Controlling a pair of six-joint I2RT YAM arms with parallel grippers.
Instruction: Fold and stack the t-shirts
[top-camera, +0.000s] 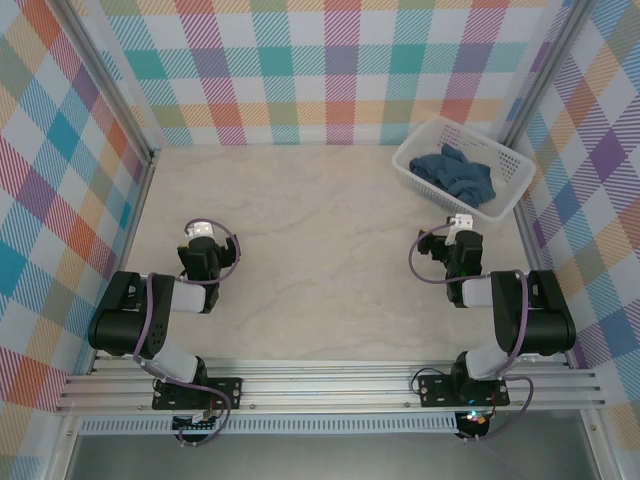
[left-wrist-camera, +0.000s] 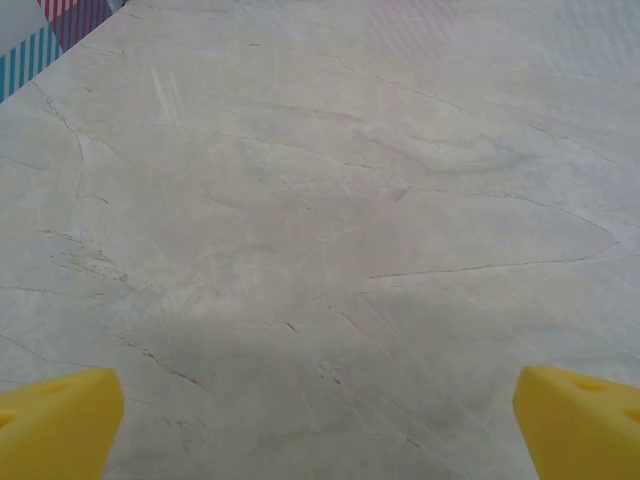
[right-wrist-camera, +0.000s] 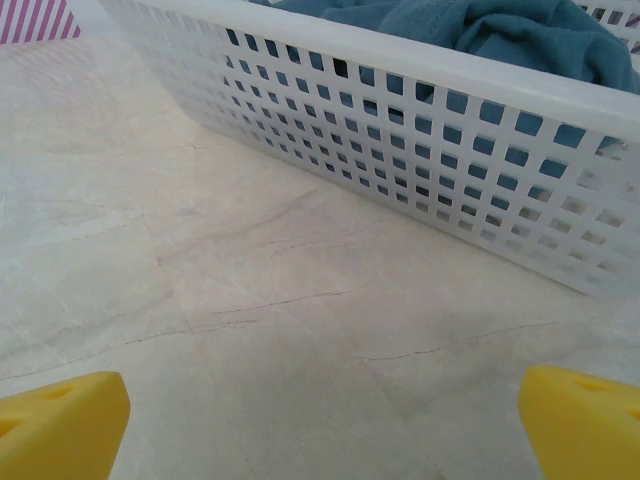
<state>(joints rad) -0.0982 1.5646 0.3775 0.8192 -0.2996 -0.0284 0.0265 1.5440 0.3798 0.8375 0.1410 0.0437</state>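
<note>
Right end effector (top-camera: 461, 222) near, apart from t-shirts (top-camera: 462, 172) in basket (top-camera: 410, 160)

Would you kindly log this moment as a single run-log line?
t-shirts: crumpled in basket | left gripper: open, empty | right gripper: open, empty, facing basket

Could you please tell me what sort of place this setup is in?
Probably a robot test booth rather than a home: plaid panel walls enclose a marble-look tabletop, two arms sit on an aluminium rail, and a white basket holds the t-shirts.
</note>
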